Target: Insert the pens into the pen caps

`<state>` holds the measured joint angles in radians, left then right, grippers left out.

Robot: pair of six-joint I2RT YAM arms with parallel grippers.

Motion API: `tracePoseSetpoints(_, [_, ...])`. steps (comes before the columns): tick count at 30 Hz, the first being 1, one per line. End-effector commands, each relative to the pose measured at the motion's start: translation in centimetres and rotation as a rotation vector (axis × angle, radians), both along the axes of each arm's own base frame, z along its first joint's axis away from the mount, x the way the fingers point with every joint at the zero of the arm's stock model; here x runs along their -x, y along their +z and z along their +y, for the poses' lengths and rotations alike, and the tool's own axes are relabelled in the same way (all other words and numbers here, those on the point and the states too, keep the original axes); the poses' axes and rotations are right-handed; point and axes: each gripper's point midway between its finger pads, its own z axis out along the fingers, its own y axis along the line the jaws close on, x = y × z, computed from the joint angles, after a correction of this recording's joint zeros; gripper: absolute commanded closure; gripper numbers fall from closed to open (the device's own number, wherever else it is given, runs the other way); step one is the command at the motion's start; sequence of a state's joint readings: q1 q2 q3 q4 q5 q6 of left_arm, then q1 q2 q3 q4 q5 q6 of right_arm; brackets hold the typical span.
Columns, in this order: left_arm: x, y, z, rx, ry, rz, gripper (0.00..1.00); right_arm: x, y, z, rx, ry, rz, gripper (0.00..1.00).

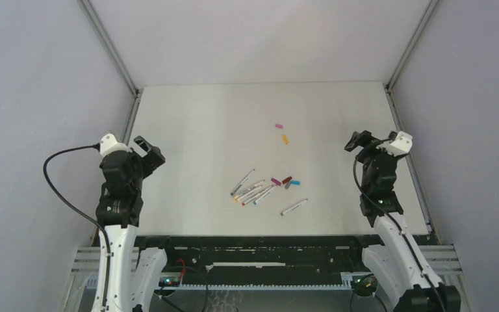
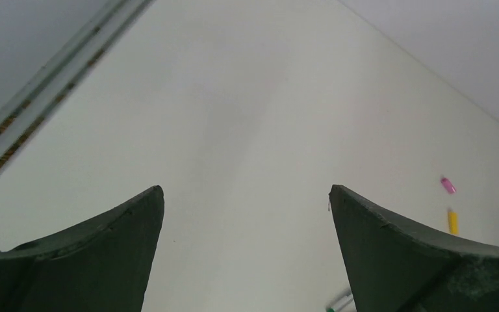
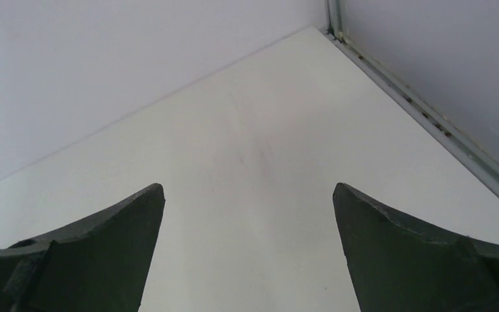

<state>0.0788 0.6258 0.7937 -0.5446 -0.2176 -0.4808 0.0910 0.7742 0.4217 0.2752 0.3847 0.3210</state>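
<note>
Now, both arms' jaws gape wide, holding nothing: left arm [image 1: 128,174] at the left edge of the table [image 1: 195,123], right arm [image 1: 378,172] at its right. The pens [image 1: 252,190] lie mid-table, near side, btwn the arms, long axes running near-left to far-right. A stray pen [image 1: 294,207] sits closer to the right arm. Most caps [image 1: 286,182] lie just right of the bunch; pink cap [image 1: 278,126] and orange cap [image 1: 285,138] farther back.

I see soft, even, fairly bright light across the white table [image 1: 188,130], no glare, barely any shadows; the far walls [image 1: 266,39] look greyish-lilac, and small detail overhead reads slightly soft
</note>
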Motion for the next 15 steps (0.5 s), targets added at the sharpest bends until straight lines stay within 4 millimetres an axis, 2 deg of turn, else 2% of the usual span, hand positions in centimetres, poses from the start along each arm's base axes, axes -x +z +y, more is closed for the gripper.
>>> tracePoseSetpoints(1, [-1.9,-0.7,-4.6,0.065,-0.269,0.023,0.0,1.6,-2.5,1.1,-0.129,0.09,0.081,0.0])
tracePoseSetpoints(5, [-3.4,-3.9,-11.8,0.214,-0.575,0.077,0.0,1.4,-2.8,3.5,-0.124,0.245,0.099,0.01])
tracePoseSetpoints(8, [-4.1,-6.5,-15.3,0.072,-0.646,0.156,0.0,1.6,-3.3,5.2,-0.126,0.345,0.124,0.02])
tracePoseSetpoints(10, [-4.2,-9.1,-18.0,-0.032,-0.724,0.254,0.04,1.7,-3.6,5.8,-0.129,0.381,0.139,0.04])
tracePoseSetpoints(13, [-5.2,-11.6,-19.3,-0.145,-0.739,0.351,0.12,1.9,-3.9,6.5,-0.129,0.419,0.153,0.06])
tracePoseSetpoints(15, [-5.4,-13.0,-20.6,-0.214,-0.769,0.408,0.23,1.9,-4.0,6.6,-0.13,0.426,0.158,0.06])
